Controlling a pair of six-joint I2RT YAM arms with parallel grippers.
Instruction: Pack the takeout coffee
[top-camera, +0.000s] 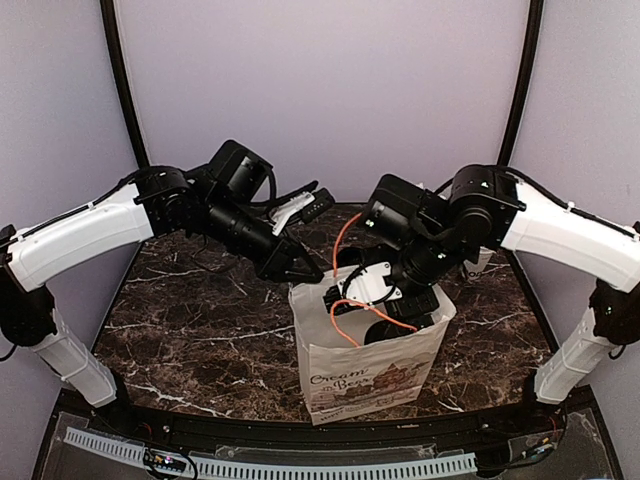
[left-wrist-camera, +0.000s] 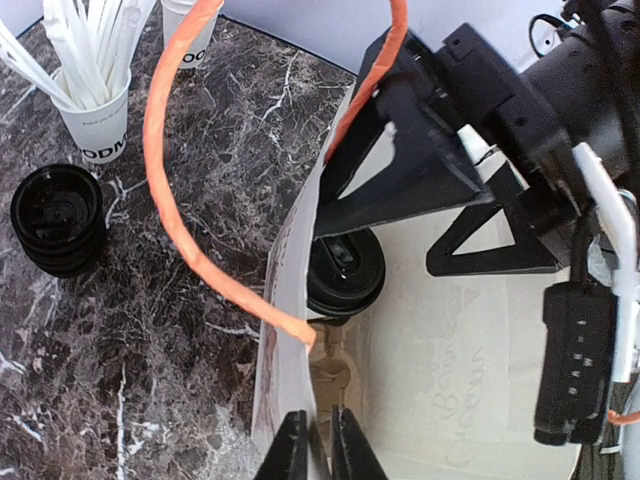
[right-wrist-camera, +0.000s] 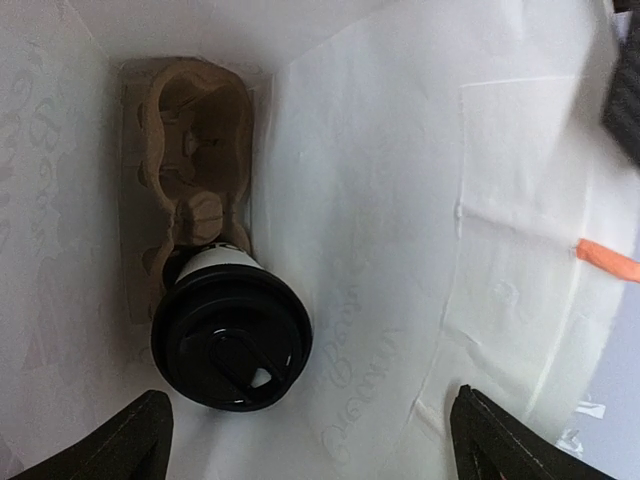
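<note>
The takeout coffee (right-wrist-camera: 232, 338), a white cup with a black dome lid, stands inside the white paper bag (top-camera: 370, 365) in one pocket of a brown cardboard carrier (right-wrist-camera: 195, 150). Its lid (left-wrist-camera: 345, 270) also shows in the left wrist view. My right gripper (right-wrist-camera: 310, 420) hangs inside the bag above the cup, open, with nothing between its fingers. My left gripper (left-wrist-camera: 320, 450) is at the bag's left rim, shut on the thin paper wall (left-wrist-camera: 290, 330). In the top view my right arm (top-camera: 400, 290) hides the cup.
The bag's orange handles (top-camera: 370, 312) loop around my right gripper. On the marble table behind the bag stand a white cup of white sticks (left-wrist-camera: 95, 90) and a stack of black lids (left-wrist-camera: 58, 218). The carrier's other pocket is empty.
</note>
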